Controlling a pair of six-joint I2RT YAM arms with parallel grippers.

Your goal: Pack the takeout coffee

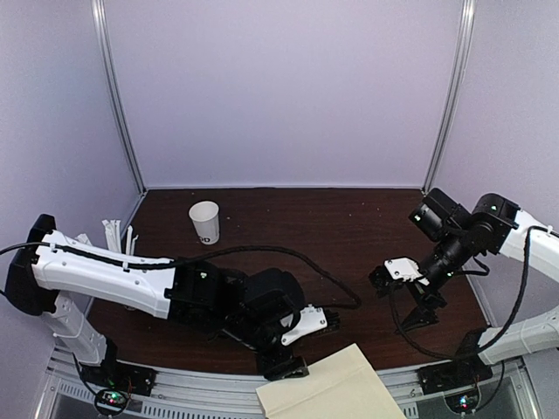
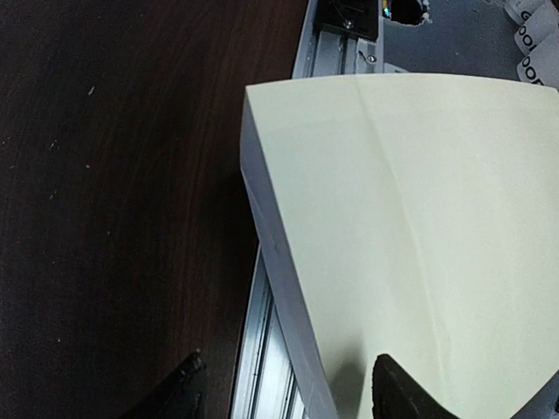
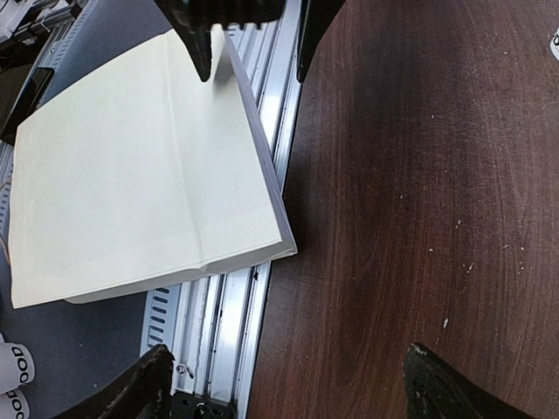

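Note:
The takeout coffee (image 1: 203, 221) is a small white paper cup with dark print, standing upright at the back of the dark wooden table (image 1: 349, 227); its top looks white from here. A cream paper bag (image 1: 327, 388) (image 2: 419, 218) (image 3: 140, 166) lies flat, overhanging the table's near edge. My left gripper (image 1: 293, 349) (image 2: 293, 393) is open and straddles the bag's left edge, with one finger over the bag and the other over the wood. To the right, my right gripper (image 1: 403, 298) (image 3: 288, 384) hangs open above bare table, holding nothing.
White wrapped straws (image 1: 118, 234) stick up at the far left behind the left arm. An aluminium rail (image 3: 223, 323) runs along the table's near edge under the bag. Purple walls close in the back and sides.

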